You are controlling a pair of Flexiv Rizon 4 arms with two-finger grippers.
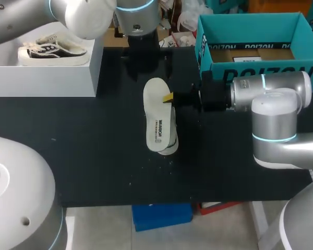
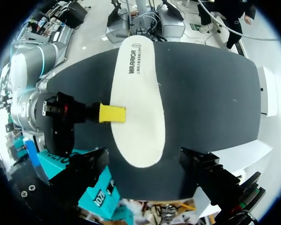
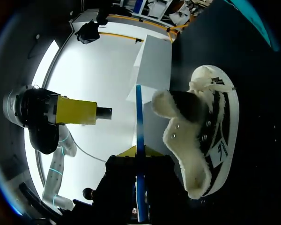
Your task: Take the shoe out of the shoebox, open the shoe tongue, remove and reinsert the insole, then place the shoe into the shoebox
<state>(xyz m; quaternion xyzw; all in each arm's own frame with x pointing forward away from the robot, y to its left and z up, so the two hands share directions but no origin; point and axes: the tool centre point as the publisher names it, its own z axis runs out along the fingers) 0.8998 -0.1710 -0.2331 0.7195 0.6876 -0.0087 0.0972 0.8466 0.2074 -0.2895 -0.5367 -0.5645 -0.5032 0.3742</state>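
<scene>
Right gripper is clamped on the thin edge of the insole, one yellow tip on each face, at about the middle of its long side. Its arm comes in level from the right, wrist stretched across the black table. The insole is held flat, printed face up, over the shoe, which lies on the table with its fleecy tongue spread open. Above, the left arm points straight down; the left gripper is spread wide, holding nothing, with the insole below it. The teal shoebox stands behind the right arm.
</scene>
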